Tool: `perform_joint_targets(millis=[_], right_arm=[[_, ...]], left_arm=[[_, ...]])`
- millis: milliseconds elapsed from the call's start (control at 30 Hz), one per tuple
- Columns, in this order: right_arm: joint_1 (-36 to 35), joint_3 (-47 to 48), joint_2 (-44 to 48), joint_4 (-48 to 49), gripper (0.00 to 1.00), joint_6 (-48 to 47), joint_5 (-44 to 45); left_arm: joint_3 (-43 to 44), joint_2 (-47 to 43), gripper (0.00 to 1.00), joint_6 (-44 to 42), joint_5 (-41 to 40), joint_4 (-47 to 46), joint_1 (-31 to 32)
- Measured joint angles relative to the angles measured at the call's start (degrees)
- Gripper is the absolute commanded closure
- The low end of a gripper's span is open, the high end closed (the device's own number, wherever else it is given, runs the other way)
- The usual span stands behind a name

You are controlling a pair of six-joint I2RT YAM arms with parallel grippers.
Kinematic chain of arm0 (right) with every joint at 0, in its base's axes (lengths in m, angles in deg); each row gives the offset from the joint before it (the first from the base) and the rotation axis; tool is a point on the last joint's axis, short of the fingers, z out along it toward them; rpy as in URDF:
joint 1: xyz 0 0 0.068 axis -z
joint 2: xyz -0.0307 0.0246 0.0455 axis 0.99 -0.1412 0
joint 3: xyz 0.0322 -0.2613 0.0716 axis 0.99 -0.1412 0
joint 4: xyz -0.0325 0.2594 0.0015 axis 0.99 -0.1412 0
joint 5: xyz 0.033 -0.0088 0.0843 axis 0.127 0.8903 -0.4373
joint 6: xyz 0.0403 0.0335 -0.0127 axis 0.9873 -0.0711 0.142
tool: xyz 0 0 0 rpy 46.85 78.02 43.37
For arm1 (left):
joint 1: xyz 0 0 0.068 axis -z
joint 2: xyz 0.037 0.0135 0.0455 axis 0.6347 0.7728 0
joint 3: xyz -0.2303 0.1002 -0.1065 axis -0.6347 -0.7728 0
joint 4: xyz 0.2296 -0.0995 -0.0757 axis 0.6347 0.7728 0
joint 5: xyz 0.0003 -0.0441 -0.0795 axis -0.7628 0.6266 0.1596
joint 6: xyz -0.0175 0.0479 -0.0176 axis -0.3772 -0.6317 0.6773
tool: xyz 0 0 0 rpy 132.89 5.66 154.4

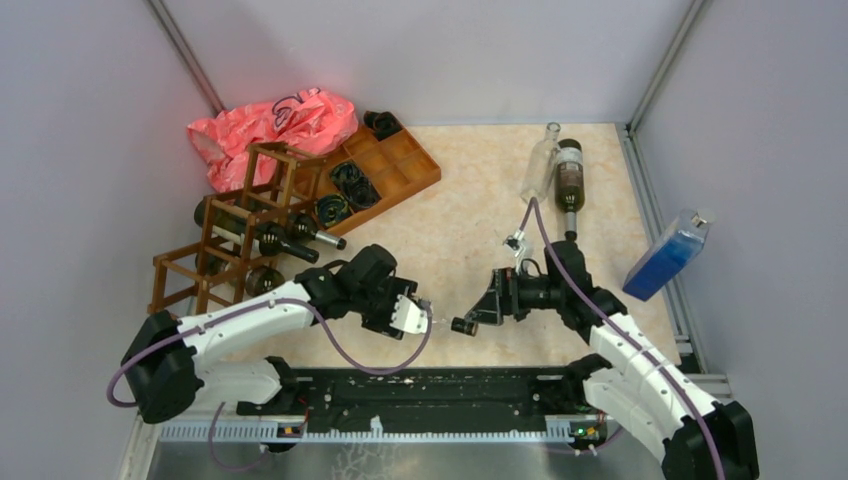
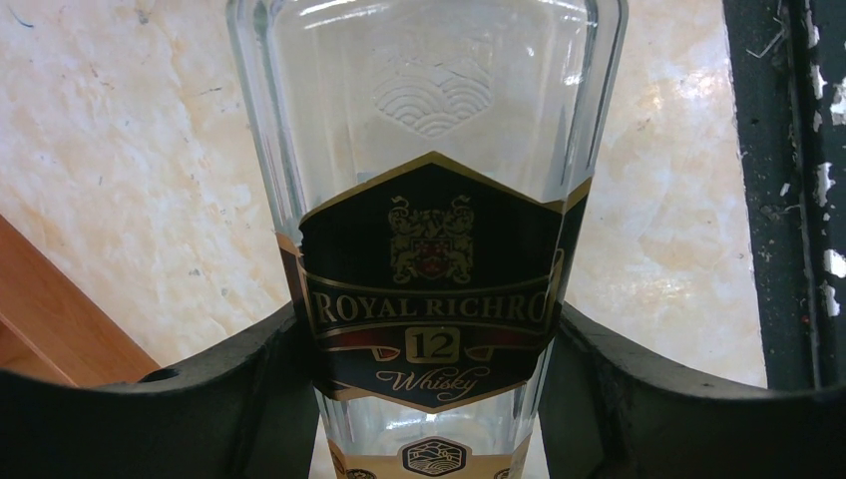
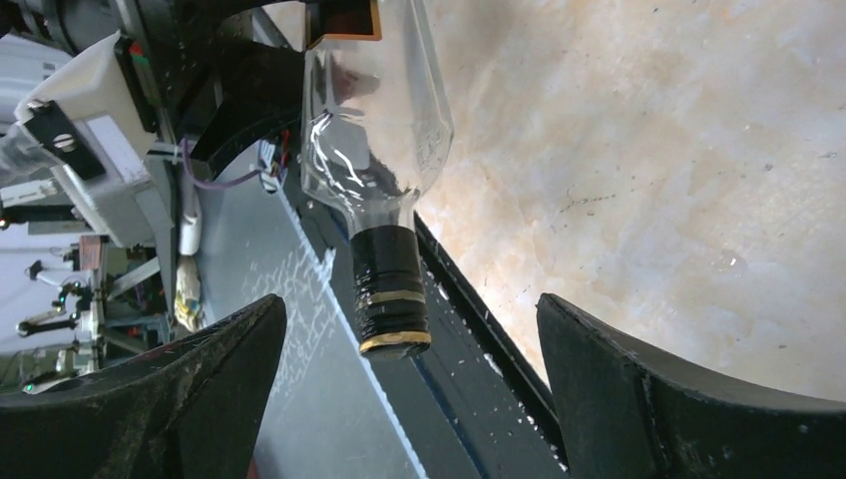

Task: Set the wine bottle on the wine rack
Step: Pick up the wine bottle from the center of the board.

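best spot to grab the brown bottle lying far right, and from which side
Probably its neck, from above with the open right gripper: the brown bottle lies flat with the slim neck pointing towards the arms, while the clear bottle lies close beside its body.

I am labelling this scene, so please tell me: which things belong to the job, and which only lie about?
Job: whisky bottle held by left gripper, wine rack.
Lying about: pink bag, orange-brown tray, clear bottle, brown bottle, blue bottle.
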Motion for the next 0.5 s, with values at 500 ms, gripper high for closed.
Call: perform_joint_targets(millis=[500], right_arm=[[-7.2, 0.4, -9.9, 1.3, 0.15, -0.8, -4.1]], left_arm=[[4.1, 3.4, 1.0, -4.1, 2.7, 2.4, -0.1]])
